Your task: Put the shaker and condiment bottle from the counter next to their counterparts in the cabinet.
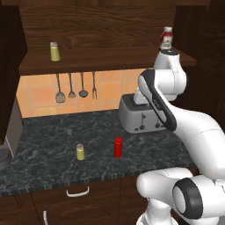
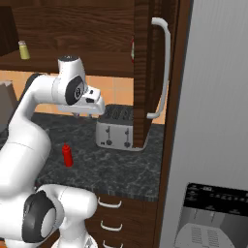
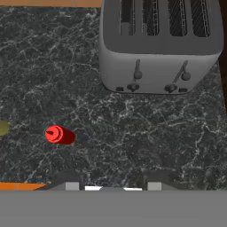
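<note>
The shaker (image 1: 80,152) stands on the counter (image 1: 44,145), and its edge shows at the left of the hand view (image 3: 2,128). The all-red condiment bottle (image 1: 117,146) (image 2: 67,155) (image 3: 59,135) stands just right of it. My gripper (image 3: 113,185) hangs open high above the counter, in front of the toaster, with nothing between its fingers. The red bottle lies below it and to its left. On the cabinet shelf (image 1: 101,59) the second shaker (image 1: 54,51) (image 2: 23,50) stands at the left, and the white-labelled, red-capped bottle (image 1: 166,38) at the right, partly behind my arm.
A silver toaster (image 1: 138,116) (image 2: 116,127) (image 3: 159,44) sits at the back right of the counter. Kitchen utensils (image 1: 74,88) hang on the orange tiled wall. The open cabinet door (image 2: 150,72) with its white handle stands to the right, beside a grey fridge (image 2: 218,121).
</note>
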You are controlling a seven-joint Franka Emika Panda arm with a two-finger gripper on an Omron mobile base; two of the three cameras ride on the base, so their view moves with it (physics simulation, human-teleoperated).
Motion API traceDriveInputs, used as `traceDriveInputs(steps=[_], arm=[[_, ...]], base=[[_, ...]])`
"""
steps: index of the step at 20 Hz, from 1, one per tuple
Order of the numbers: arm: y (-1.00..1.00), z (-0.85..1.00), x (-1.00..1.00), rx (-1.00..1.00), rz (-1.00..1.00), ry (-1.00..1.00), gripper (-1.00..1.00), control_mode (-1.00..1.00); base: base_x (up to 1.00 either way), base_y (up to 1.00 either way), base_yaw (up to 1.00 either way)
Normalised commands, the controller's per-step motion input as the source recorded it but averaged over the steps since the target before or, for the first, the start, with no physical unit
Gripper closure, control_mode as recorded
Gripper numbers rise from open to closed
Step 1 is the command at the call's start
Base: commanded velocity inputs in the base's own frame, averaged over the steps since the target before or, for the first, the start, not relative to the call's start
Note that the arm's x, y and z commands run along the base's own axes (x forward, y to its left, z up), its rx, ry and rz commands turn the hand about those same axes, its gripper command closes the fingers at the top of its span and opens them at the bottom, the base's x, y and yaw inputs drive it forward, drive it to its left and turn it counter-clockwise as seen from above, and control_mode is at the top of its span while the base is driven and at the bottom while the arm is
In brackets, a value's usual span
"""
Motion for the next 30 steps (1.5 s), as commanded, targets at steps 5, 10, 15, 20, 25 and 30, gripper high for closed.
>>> traceDriveInputs(steps=[5,10,15,20,25,30], arm=[[-0.3,-0.15,-0.39,0.12,0.0,-0.16,-1.0,-1.0],[-0.27,-0.37,-0.45,0.1,0.15,-0.27,-1.0,-1.0],[0.22,-0.85,-0.68,0.06,0.35,-0.49,-1.0,-1.0],[0.68,-0.72,-0.37,0.0,0.39,-0.29,-1.0,-1.0],[0.23,-0.31,0.12,0.0,0.5,-0.03,-1.0,-1.0],[-0.02,-0.31,-0.02,0.0,0.37,-0.05,-1.0,-1.0]], base=[[0.0,0.0,0.0],[0.0,0.0,0.0],[0.0,0.0,0.0],[0.0,0.0,0.0],[0.0,0.0,0.0],[0.0,0.0,0.0]])
